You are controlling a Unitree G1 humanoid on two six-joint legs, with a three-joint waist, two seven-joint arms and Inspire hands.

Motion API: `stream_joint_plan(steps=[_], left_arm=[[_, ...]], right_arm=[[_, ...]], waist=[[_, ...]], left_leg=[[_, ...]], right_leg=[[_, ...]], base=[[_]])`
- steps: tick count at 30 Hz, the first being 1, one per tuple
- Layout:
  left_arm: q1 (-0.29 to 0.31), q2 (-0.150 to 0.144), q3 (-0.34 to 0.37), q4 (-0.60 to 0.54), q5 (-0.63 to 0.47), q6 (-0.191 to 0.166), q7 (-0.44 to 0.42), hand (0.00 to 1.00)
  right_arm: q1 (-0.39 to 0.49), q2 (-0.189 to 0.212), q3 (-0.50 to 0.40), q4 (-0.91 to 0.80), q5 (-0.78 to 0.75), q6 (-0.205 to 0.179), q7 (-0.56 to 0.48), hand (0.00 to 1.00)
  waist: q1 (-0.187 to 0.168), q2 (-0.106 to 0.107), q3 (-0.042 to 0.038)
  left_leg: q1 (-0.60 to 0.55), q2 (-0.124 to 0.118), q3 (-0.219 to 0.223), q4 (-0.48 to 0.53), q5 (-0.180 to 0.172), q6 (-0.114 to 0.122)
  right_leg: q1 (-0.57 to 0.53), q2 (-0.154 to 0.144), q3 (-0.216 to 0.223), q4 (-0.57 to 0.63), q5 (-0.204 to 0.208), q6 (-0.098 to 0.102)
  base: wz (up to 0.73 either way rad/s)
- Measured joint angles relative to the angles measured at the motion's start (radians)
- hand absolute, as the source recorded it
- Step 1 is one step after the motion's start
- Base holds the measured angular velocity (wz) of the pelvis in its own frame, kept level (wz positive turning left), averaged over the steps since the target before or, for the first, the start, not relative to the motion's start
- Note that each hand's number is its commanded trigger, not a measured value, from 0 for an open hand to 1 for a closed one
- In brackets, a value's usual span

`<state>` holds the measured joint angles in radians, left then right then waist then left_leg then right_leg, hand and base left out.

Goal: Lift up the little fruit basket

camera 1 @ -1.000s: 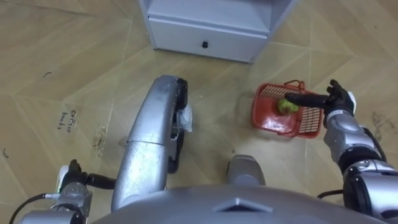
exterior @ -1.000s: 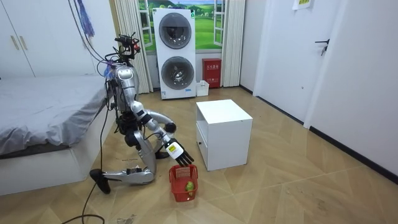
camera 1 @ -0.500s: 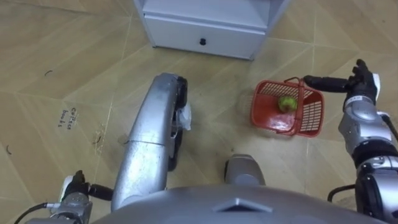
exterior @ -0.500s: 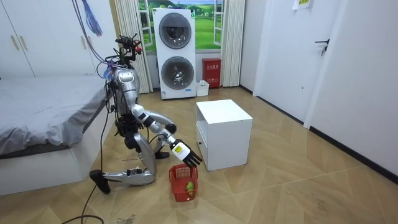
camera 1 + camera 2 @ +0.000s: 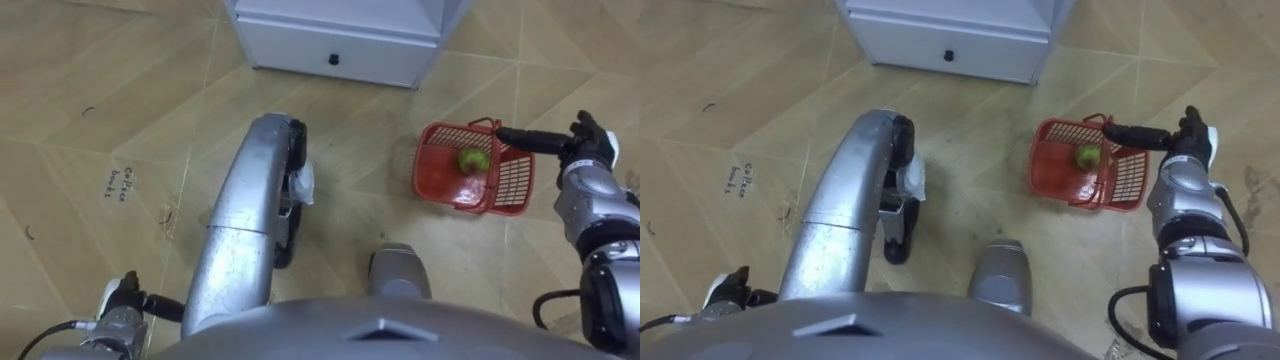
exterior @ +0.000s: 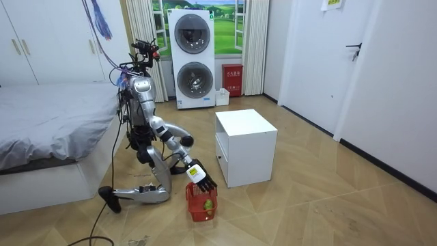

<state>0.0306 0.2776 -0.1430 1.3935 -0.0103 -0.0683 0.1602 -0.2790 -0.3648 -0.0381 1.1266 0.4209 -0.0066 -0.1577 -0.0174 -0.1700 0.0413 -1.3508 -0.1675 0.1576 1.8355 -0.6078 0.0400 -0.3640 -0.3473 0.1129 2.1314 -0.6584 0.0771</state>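
Observation:
The red plastic fruit basket (image 5: 446, 183) stands on the wooden floor to my right, with one green fruit (image 5: 473, 160) inside it. My right hand (image 5: 578, 146) comes in from the right with straight fingers (image 5: 520, 137) stretched over the basket's far right rim, beside its raised handle (image 5: 480, 126); it holds nothing. The right eye view has the same basket (image 5: 1060, 168) and right hand (image 5: 1185, 137). In the room view I kneel on the floor, right hand (image 6: 199, 175) just above the basket (image 6: 202, 203). My left hand (image 5: 118, 305) sits low at the lower left.
A white cabinet (image 5: 340, 45) with a drawer and dark knob (image 5: 334, 59) stands just beyond the basket. My raised knee (image 5: 255, 200) lies left of the basket. A bed (image 6: 48, 130) is behind me, and washing machines (image 6: 196, 58) stand at the far wall.
My right hand drew back from over the fruit to the basket's right rim and has stayed at about the same height. The eye view shifted a little.

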Motion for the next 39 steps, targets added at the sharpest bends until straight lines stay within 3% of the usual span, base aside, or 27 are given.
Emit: stream_joint_plan(steps=[6, 9, 20, 32, 39], left_arm=[[-0.004, 0.000, 0.000, -0.002, 0.001, 0.001, -0.020, 0.00], [-0.004, 0.000, 0.000, -0.002, 0.001, 0.002, -0.021, 0.00], [-0.012, 0.000, -0.029, 0.000, 0.001, 0.025, -0.057, 0.00], [-0.017, -0.001, -0.048, -0.002, -0.001, 0.026, -0.066, 0.00], [-0.019, -0.001, -0.075, -0.003, -0.001, 0.026, -0.092, 0.00]], right_arm=[[0.000, -0.013, 0.018, 0.023, 0.026, 0.004, 0.044, 0.00], [-0.001, -0.016, 0.018, 0.029, 0.035, 0.007, 0.058, 0.00], [-0.006, -0.016, 0.078, 0.052, 0.004, 0.008, 0.088, 0.00], [-0.010, -0.016, 0.098, 0.095, 0.010, 0.013, 0.117, 0.00], [-0.017, -0.015, 0.127, 0.139, 0.000, 0.013, 0.122, 0.00]], waist=[[0.014, 0.025, 0.0041], [0.028, 0.036, 0.0023], [0.051, 0.045, 0.0033], [0.056, 0.074, 0.0043], [0.077, 0.075, 0.0057]], left_leg=[[0.000, 0.001, 0.006, -0.003, 0.000, 0.000], [-0.001, 0.005, 0.008, -0.003, 0.000, -0.001], [-0.008, 0.017, 0.005, -0.011, 0.006, -0.012], [-0.016, 0.017, 0.004, -0.014, 0.008, -0.015], [-0.018, 0.018, 0.004, -0.014, 0.008, -0.016]], right_leg=[[-0.006, -0.002, 0.000, 0.003, 0.000, 0.000], [-0.012, 0.000, 0.005, 0.007, 0.000, 0.000], [-0.031, 0.010, 0.009, 0.016, -0.002, 0.003], [-0.040, 0.010, 0.005, 0.016, -0.002, 0.004], [-0.043, 0.011, 0.006, 0.016, -0.003, 0.004]], base=[[-0.01], [-0.04], [-0.01], [0.00], [0.00]])
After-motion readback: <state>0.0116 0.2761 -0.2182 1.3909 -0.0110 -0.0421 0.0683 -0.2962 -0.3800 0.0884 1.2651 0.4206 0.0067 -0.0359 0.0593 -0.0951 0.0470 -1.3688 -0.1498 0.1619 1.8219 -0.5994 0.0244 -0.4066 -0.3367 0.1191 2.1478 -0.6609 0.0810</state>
